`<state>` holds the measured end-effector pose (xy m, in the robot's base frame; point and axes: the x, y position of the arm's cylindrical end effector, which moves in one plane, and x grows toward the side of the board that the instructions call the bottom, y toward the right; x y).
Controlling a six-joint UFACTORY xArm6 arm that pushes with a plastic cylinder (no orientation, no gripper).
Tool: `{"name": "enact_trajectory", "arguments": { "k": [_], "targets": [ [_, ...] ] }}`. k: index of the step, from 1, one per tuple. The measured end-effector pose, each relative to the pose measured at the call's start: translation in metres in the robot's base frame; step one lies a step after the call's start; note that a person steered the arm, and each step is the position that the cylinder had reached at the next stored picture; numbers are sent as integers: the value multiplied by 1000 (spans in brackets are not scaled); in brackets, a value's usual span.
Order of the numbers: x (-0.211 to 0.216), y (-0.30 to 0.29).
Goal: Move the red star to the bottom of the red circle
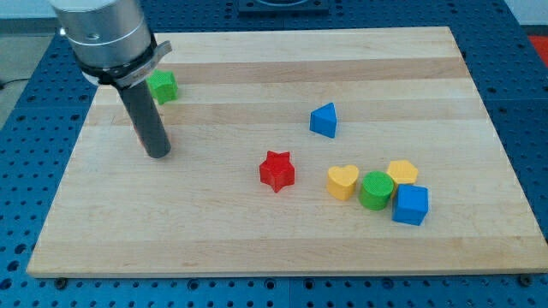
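The red star (pixel 276 170) lies near the middle of the wooden board (pixel 257 248). My tip (pixel 157 155) rests on the board at the view's left, well to the left of the star and slightly above it. A thin sliver of red (pixel 166 133) shows at the rod's left edge. It may be the red circle, but the rod hides nearly all of it. The tip touches no block that I can see.
A green block (pixel 163 86) sits at the upper left, partly behind the arm. A blue triangle (pixel 324 120) lies up and right of the star. To the star's right, a yellow heart (pixel 342 182), green circle (pixel 375 190), yellow block (pixel 402 172) and blue cube (pixel 411 205) cluster together.
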<state>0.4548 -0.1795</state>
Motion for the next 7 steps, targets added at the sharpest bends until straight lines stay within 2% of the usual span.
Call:
{"name": "enact_trajectory", "arguments": {
  "k": [1, 2, 3, 5, 7],
  "targets": [
    [11, 24],
    [15, 104],
    [15, 132],
    [18, 162],
    [63, 161]
  ]
}}
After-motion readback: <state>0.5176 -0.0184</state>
